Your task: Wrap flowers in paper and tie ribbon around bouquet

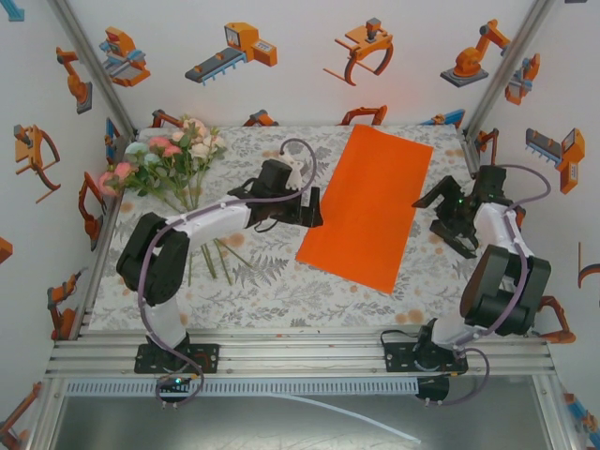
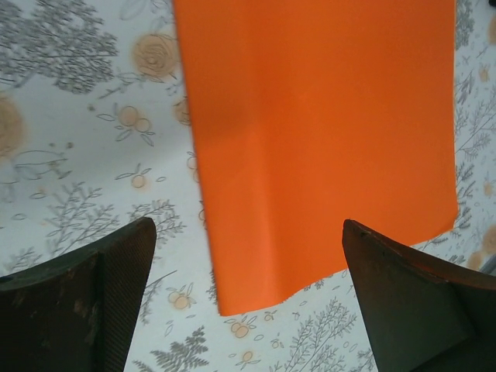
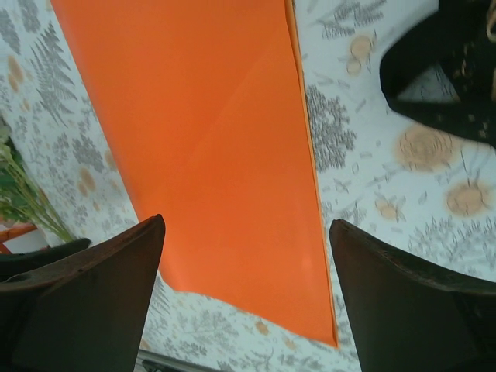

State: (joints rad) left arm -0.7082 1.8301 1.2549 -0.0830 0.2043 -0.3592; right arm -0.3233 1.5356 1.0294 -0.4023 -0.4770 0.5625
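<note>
The orange paper (image 1: 370, 206) lies flat on the printed tablecloth, slanting from back right to front centre. The flowers (image 1: 173, 155), pink and white roses with long green stems, lie at the back left, apart from the paper. My left gripper (image 1: 315, 208) hangs open at the paper's left edge; in the left wrist view its fingers straddle a corner of the paper (image 2: 310, 132) with nothing between them (image 2: 248, 232). My right gripper (image 1: 433, 214) stands open at the paper's right edge, above the sheet (image 3: 209, 132), also empty (image 3: 246, 225). The black ribbon (image 3: 446, 74) lies looped on the cloth beside the paper.
White walls with orange robot cartoons (image 1: 239, 47) close in the table on three sides, with metal posts (image 1: 89, 56) at the back corners. A metal rail (image 1: 300, 352) runs along the near edge by the arm bases. Flower stems (image 3: 19, 194) show at the left of the right wrist view.
</note>
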